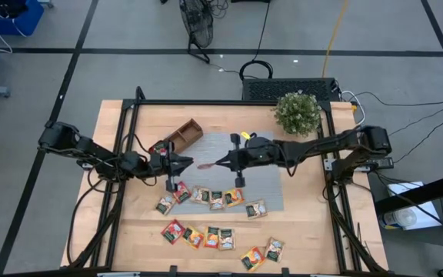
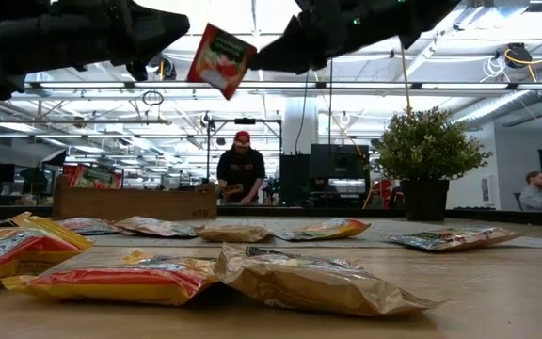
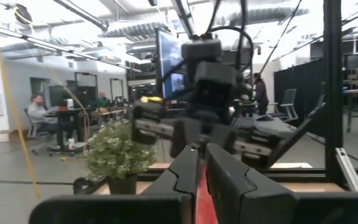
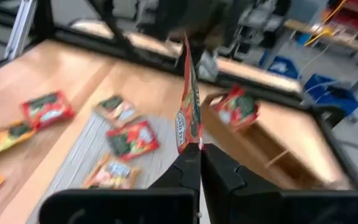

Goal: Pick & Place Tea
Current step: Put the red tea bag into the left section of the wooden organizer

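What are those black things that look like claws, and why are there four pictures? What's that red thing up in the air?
Those are two robot arms, each ending in a gripper with two fingers. The four pictures show one moment from four cameras: one high above the table, one low at table height, and one on each arm's wrist.

The red thing is a red tea sachet, lifted above the table. The right gripper pinches one edge of it. The left gripper faces it from the other side with its fingers slightly open, so only the right one holds it.

On the wooden table lie more tea sachets, red, orange, yellow and green. There is also a grey mat, a brown wooden tray with a red sachet already in it, and a small potted plant.
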Tool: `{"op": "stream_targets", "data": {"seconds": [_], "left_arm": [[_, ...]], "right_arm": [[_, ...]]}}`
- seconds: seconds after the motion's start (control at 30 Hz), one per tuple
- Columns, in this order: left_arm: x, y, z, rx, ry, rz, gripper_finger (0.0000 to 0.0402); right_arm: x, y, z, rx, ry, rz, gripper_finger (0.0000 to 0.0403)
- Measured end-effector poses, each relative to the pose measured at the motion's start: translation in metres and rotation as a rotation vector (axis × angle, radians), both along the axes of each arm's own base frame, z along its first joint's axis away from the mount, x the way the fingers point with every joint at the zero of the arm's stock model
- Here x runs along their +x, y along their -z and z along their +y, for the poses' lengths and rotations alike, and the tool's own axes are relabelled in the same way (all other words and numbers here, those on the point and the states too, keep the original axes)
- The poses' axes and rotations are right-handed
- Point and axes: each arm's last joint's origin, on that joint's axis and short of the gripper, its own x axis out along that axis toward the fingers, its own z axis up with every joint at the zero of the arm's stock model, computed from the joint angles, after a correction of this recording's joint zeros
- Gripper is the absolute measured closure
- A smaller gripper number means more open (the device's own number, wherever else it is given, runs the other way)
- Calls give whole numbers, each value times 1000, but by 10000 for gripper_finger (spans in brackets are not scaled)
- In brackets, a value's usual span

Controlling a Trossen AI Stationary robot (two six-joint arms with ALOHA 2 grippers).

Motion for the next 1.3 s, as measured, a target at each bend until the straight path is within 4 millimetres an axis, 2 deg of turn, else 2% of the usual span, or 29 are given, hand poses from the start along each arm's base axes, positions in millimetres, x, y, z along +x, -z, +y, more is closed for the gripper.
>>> {"op": "stream_targets", "data": {"seconds": [0.23,0.37,0.47,0.6,0.7,0.8,0.93,1.0,1.3], "left_arm": [[5,4,2,-94,-77,61,360],[22,2,0,-104,-118,196,357],[41,-6,-3,-72,-144,341,336],[64,-30,-8,-19,-163,585,289],[72,-53,-5,-34,-178,779,255],[74,-75,-3,-109,-161,856,229],[75,-89,-3,-168,-76,889,213],[76,-90,-4,-178,-34,884,211],[96,-59,-5,-190,-29,990,211]], "right_arm": [[-2,6,-1,28,14,63,403],[-2,5,-1,29,16,58,403],[-4,9,-5,45,33,100,403],[-7,16,-6,67,50,176,403],[-9,19,-6,76,53,218,403],[-10,21,-5,81,54,240,403],[-9,20,-5,85,55,232,403],[-9,20,-4,83,53,226,403],[-8,18,-3,76,41,206,403]]}}
